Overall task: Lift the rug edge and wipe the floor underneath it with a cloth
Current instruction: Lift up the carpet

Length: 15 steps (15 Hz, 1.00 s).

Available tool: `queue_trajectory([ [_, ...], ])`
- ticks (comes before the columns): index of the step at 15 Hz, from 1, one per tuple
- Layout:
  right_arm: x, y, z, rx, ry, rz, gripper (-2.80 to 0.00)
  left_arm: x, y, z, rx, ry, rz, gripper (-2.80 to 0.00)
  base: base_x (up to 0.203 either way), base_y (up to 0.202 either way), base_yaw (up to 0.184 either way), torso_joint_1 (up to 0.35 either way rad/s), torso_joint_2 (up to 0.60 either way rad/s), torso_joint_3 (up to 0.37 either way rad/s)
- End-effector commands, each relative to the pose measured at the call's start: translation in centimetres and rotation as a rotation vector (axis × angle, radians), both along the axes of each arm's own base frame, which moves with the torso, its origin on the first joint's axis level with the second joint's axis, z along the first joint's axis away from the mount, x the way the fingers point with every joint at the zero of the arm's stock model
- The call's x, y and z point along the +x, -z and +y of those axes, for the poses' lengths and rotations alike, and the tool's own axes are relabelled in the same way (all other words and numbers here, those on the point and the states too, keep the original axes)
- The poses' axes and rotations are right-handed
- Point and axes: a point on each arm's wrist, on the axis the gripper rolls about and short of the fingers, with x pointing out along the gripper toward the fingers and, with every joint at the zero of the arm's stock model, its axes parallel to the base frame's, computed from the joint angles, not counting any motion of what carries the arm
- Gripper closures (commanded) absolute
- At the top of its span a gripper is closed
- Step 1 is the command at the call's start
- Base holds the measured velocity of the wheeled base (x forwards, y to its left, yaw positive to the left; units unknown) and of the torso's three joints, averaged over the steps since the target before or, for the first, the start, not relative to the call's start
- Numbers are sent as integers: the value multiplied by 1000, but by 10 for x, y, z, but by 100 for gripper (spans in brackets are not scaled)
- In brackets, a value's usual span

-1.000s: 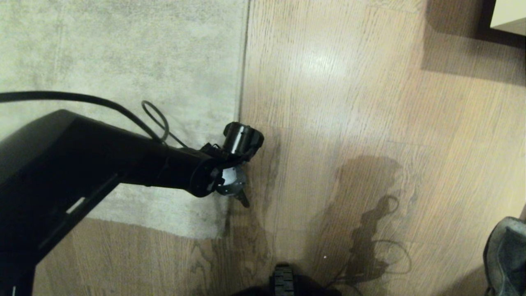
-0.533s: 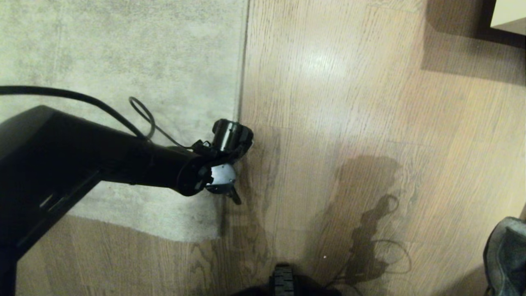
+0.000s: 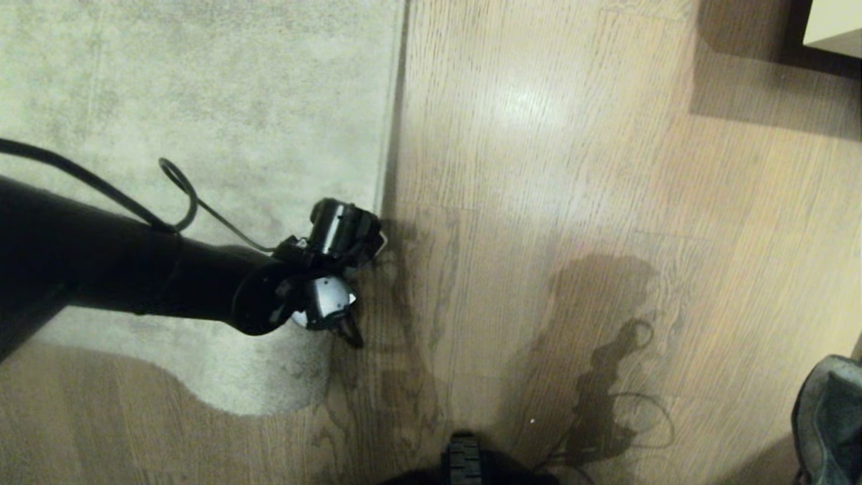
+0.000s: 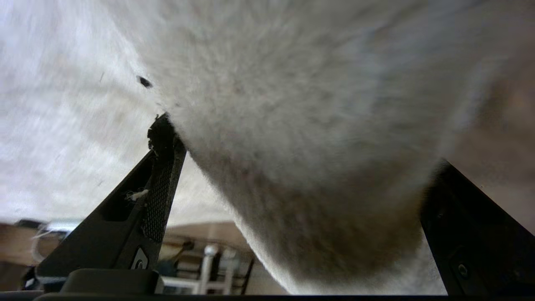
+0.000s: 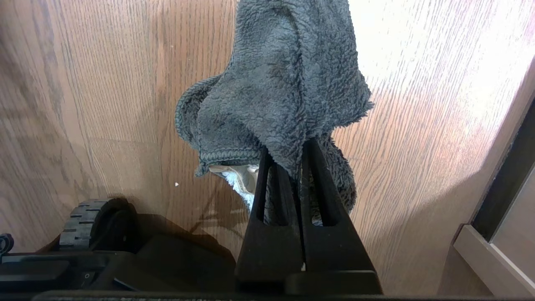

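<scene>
The pale grey-beige rug (image 3: 202, 87) covers the left of the light wood floor (image 3: 572, 168). My left gripper (image 3: 362, 291) is at the rug's right edge near its front corner. In the left wrist view a raised fold of rug (image 4: 301, 125) bulges between the wide-apart fingers (image 4: 161, 184) of my left gripper (image 4: 301, 146), which is open. The rug's front corner (image 3: 269, 384) is curled and pulled in. My right gripper (image 5: 288, 154) is shut on the dark grey-green cloth (image 5: 284, 83), which hangs above the floor (image 5: 104, 83). The cloth (image 3: 832, 417) shows at the head view's lower right.
A dark furniture base (image 3: 794, 34) stands at the back right, and its edge (image 5: 493, 251) is well away from the right gripper. My base's wheel (image 3: 465, 458) sits at the front centre. A black cable (image 3: 182, 182) loops over the left arm.
My left arm has drawn back to the left. The rug's right edge and front corner have gone with it, bunching up and baring a strip of floor.
</scene>
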Motion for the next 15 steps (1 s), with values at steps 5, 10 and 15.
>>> queue_trajectory([
  [5,0,0,0,0,0,1,0,-33,-21,37,31,-36,-2,-280,0,0,0,0,0,0],
  [10,0,0,0,0,0,1,0,-43,-29,38,29,-22,-17,-280,0,0,0,0,0,0],
  [15,0,0,0,0,0,1,0,-48,-41,36,77,27,-21,-280,0,0,0,0,0,0],
])
